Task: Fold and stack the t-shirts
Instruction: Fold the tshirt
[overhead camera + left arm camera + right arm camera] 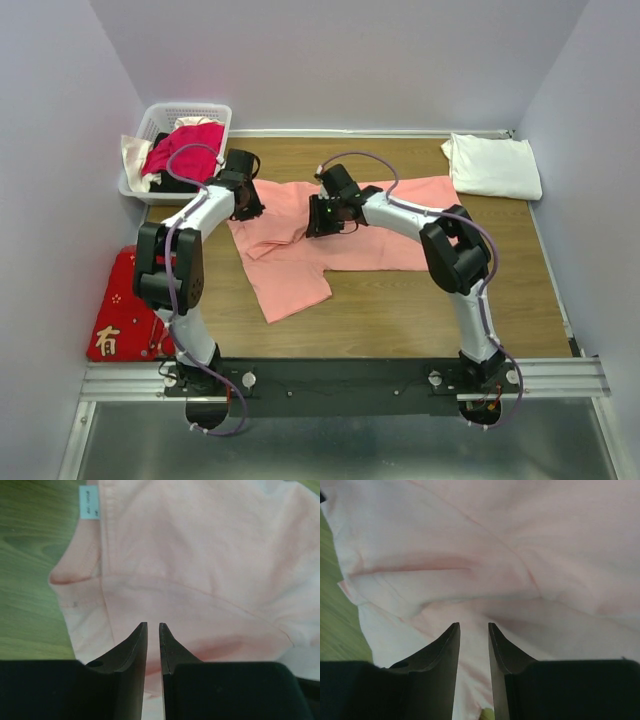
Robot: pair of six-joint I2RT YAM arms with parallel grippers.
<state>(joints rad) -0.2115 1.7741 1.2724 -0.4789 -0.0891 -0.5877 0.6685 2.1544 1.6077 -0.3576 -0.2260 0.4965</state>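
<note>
A salmon-pink t-shirt (350, 240) lies spread and rumpled on the wooden table, its lower part trailing toward the front left. My left gripper (248, 208) sits at its upper left edge, and in the left wrist view the gripper (153, 625) is nearly shut and empty above the pink t-shirt (200, 555), near a small care label (89, 504). My right gripper (320, 222) rests on the shirt's middle. In the right wrist view it (474, 625) is partly open over a raised fold of the pink t-shirt (510, 545). A white t-shirt (492, 165) lies folded at the back right.
A white basket (222, 110) holding red and dark garments stands at the back left, with a pale cloth hanging over its side. A flat red cloth with gold characters (125, 310) lies at the front left. Pale walls close in the table on three sides.
</note>
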